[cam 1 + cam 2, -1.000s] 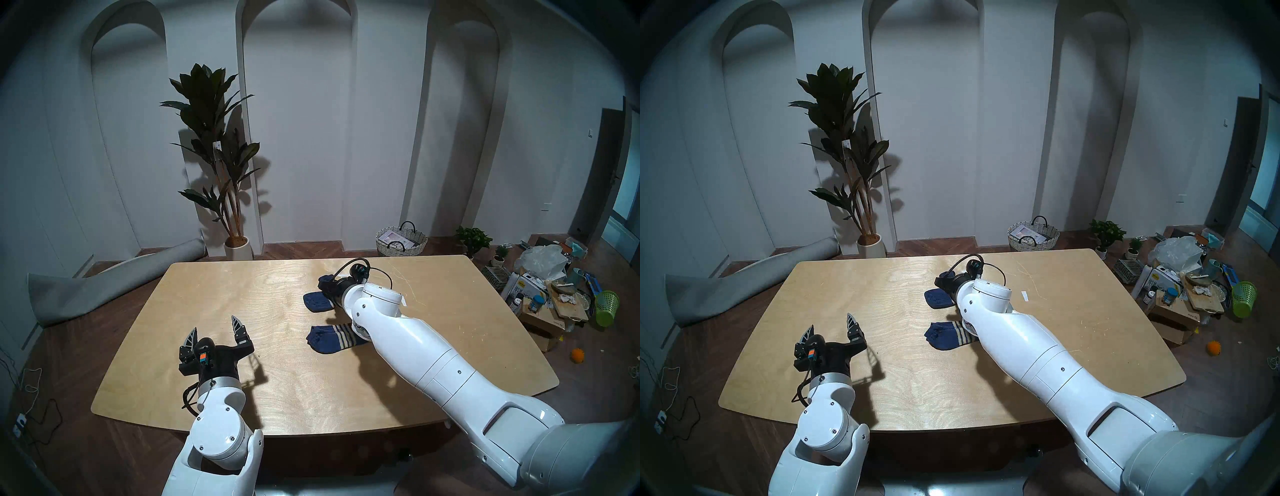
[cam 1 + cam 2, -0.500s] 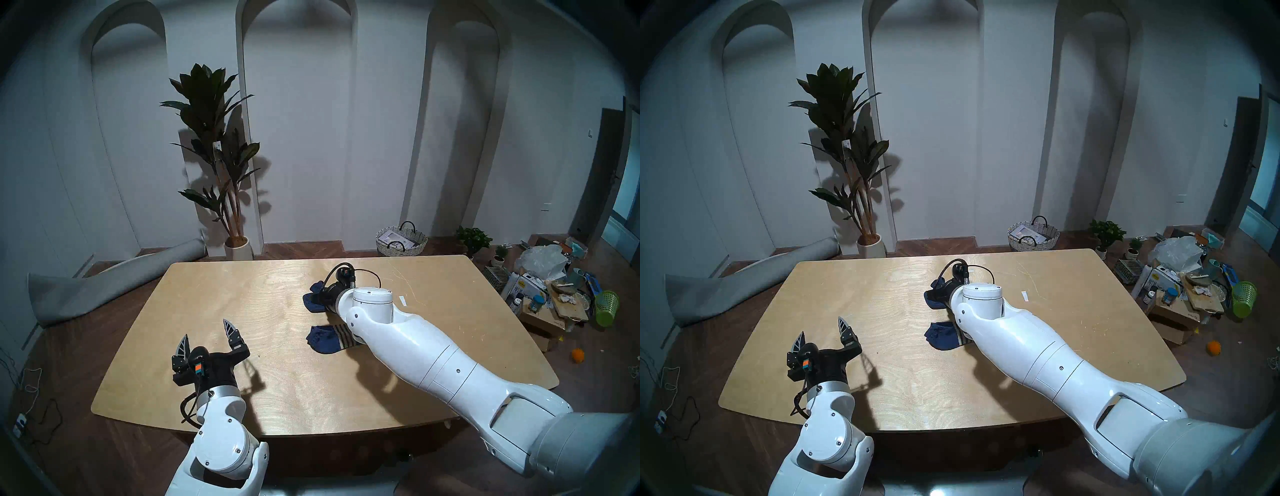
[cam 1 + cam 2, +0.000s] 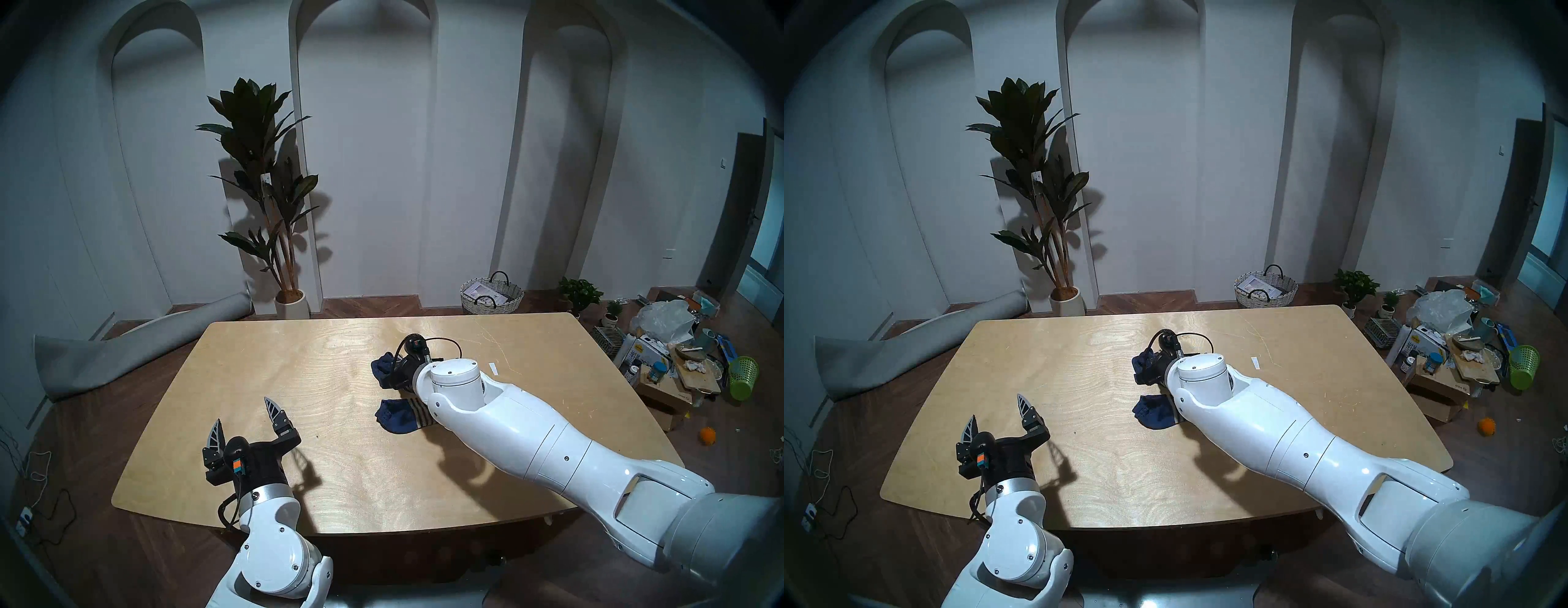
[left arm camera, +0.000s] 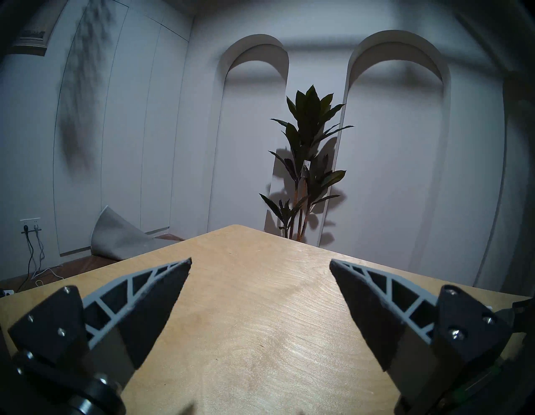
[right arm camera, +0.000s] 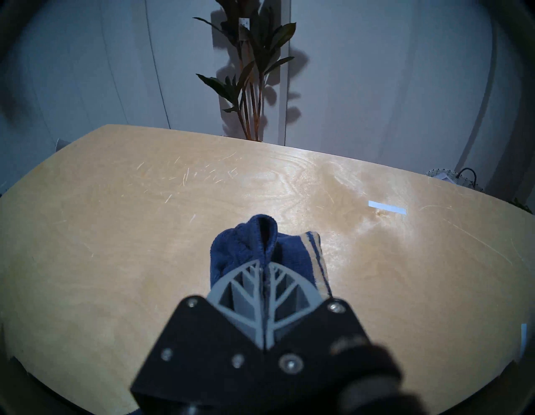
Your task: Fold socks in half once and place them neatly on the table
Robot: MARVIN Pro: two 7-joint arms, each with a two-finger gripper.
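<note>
Head stereo left view: a plywood table (image 3: 339, 488) fills the lower half. The right arm (image 3: 530, 437) reaches in from 4 o'clock toward the middle. The left arm (image 3: 271, 552) enters at 6 o'clock; its left gripper (image 3: 244, 411) hangs over bare wood with its jaws spread wide, gripping nothing. Just right of centre, one striped sock (image 3: 401, 416) lies flat, partly under the right arm. At its 12 o'clock, the other sock (image 5: 263, 249) is bunched and pinched in the closed right gripper (image 5: 265, 268), its lower part on the table.
</note>
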